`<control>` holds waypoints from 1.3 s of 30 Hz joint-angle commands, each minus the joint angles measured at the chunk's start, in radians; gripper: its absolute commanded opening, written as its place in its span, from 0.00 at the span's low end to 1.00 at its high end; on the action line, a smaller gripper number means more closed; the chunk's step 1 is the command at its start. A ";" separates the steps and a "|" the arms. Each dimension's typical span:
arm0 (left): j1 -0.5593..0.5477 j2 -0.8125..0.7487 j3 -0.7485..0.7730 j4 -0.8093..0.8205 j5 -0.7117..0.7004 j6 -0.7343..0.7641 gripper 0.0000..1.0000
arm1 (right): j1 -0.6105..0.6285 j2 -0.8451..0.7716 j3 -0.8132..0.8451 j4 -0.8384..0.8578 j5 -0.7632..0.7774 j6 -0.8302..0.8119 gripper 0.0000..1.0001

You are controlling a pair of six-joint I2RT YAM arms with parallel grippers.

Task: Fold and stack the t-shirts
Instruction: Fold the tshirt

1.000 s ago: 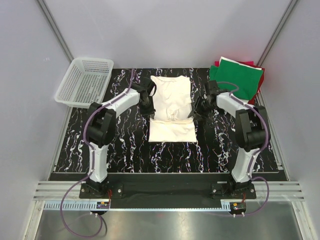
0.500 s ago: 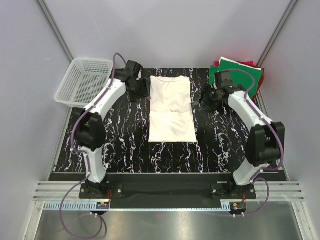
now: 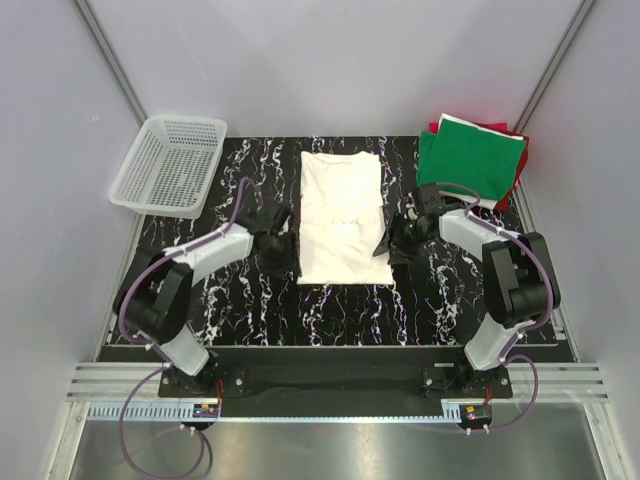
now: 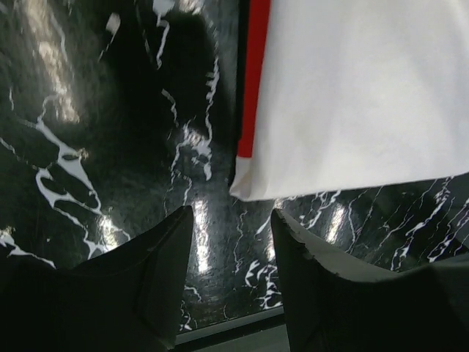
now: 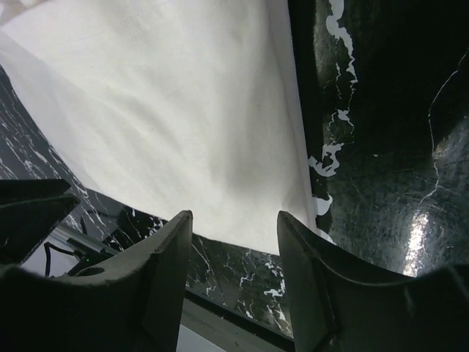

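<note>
The cream-white t-shirt (image 3: 341, 215) lies flat as a long narrow rectangle in the middle of the table. My left gripper (image 3: 282, 256) sits low beside its near left corner, jaws open and empty. In the left wrist view that corner (image 4: 253, 189) lies just ahead of the gripper (image 4: 231, 220), with a red strip (image 4: 253, 81) along the shirt's edge. My right gripper (image 3: 392, 245) rests at the near right corner, also open. In the right wrist view the shirt (image 5: 183, 110) lies just beyond the open gripper (image 5: 234, 224).
A green t-shirt (image 3: 472, 153) lies on a red one (image 3: 497, 129) at the back right corner. A white mesh basket (image 3: 168, 162) stands at the back left. The black marbled table (image 3: 250, 310) ends in a rail near the arm bases.
Both grippers opened around the shirt's middle, leaving it flat. They have since drawn back along its sides to the near corners.
</note>
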 commanded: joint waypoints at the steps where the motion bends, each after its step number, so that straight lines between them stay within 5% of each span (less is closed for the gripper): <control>1: -0.010 -0.134 -0.082 0.139 0.020 -0.048 0.51 | 0.002 -0.015 -0.016 0.064 -0.017 -0.026 0.57; 15: -0.040 -0.213 -0.298 0.287 -0.004 -0.068 0.49 | 0.002 -0.207 -0.313 0.107 0.066 -0.003 0.62; 39: -0.040 -0.058 -0.364 0.484 0.002 -0.091 0.42 | 0.002 -0.118 -0.333 0.175 0.063 -0.019 0.47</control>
